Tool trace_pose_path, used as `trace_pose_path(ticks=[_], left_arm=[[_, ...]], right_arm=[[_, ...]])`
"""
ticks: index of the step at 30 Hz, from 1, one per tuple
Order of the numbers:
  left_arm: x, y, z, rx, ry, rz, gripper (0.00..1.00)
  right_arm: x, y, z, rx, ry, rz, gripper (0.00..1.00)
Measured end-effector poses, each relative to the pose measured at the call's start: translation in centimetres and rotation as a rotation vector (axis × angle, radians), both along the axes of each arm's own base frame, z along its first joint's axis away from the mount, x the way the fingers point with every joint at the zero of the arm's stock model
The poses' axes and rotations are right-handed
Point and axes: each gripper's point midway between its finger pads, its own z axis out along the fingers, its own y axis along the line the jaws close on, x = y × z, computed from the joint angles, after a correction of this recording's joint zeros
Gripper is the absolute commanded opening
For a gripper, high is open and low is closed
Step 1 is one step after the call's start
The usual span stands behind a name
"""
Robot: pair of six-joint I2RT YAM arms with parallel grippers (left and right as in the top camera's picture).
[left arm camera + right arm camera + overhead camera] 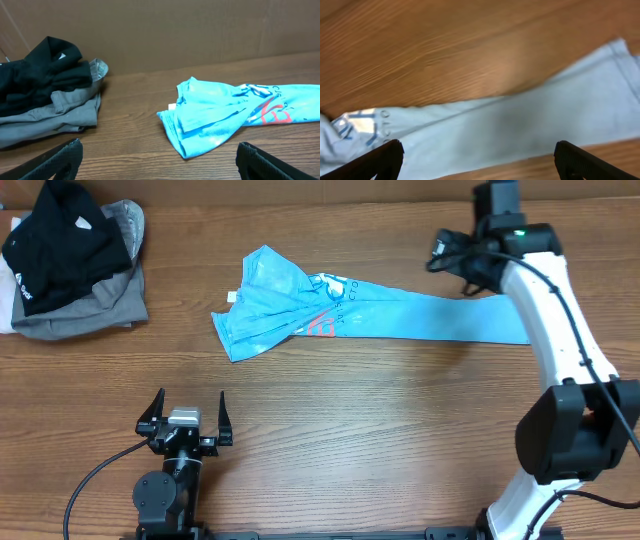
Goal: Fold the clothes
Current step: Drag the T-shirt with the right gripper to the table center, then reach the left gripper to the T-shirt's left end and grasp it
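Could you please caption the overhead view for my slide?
Blue T-shirt stretched across the table, open right claw over one end, left claw open.

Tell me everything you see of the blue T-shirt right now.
The sky-blue T-shirt is thin fabric with dark lettering and a red print. It lies on the wooden table, bunched and creased at its left end, stretched into a long flat strip to the right. Nothing grips it; the open right claw hovers over the strip.
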Motion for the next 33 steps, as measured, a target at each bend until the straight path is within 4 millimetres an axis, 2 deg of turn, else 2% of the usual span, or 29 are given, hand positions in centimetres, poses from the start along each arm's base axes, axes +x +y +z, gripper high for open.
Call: trace_pose_path(ticks=[5,8,12,27,29,33], left_arm=[[0.0,0.0,0.0,0.0,0.0,0.0,1.0],[0.0,0.0,0.0,0.0,0.0,0.001,1.0],[0.0,0.3,0.0,0.007,0.0,0.016,1.0],[0.0,0.8,0.0,0.019,0.0,0.044,1.0],[0.1,0.9,1.0,0.027,-0.043,0.051,1.0],[-0.2,-0.2,5.3,0.009,-0.218,-0.009,1.0]], right_arm=[[-0.4,-3.8,-1.4,0.051,0.017,-0.158,1.0],[-1.3,-6.1,-2.8,0.099,0.052,-0.289,1.0],[-2.3,-8.0,-4.1,0.13,0.082,-0.376,1.0],[-1.8,-7.9,-4.1,0.15,0.057,-0.398,1.0],[-1.8,-7.9,-4.1,0.15,0.057,-0.398,1.0],[-1.8,-7.9,-4.1,0.149,0.058,-0.398,1.0]])
